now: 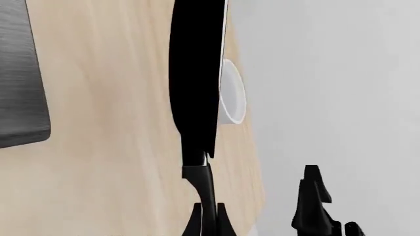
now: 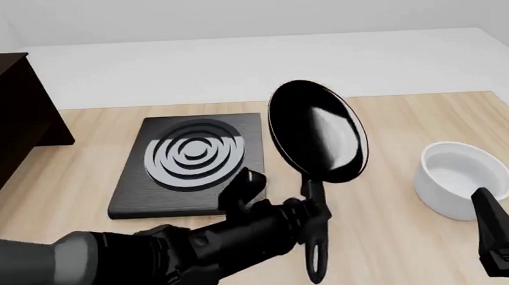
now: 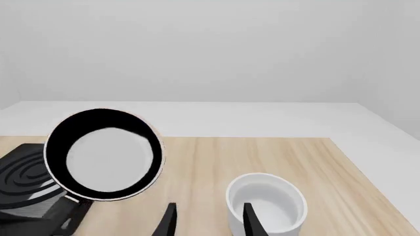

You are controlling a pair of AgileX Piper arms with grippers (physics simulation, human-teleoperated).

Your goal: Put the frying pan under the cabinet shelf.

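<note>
The frying pan (image 2: 317,132) is held off the table, tipped on edge with its glossy inside facing the camera, above the space between stove plate and bowl. My left gripper (image 2: 313,212) is shut on its straight black handle (image 2: 317,249); in the left wrist view the pan (image 1: 195,73) shows edge-on with the handle between the fingertips (image 1: 208,222). The dark cabinet shelf (image 2: 9,121) stands at the far left edge, well away from the pan. My right gripper (image 3: 208,223) is open and holds nothing, low at the front right (image 2: 502,235). From there the pan (image 3: 105,155) shows as a round disc.
A square black stove plate (image 2: 191,161) with silver rings lies left of centre. A white bowl (image 2: 462,177) sits on the right, just beyond my right gripper. The wooden table (image 2: 391,111) ends at a white floor behind.
</note>
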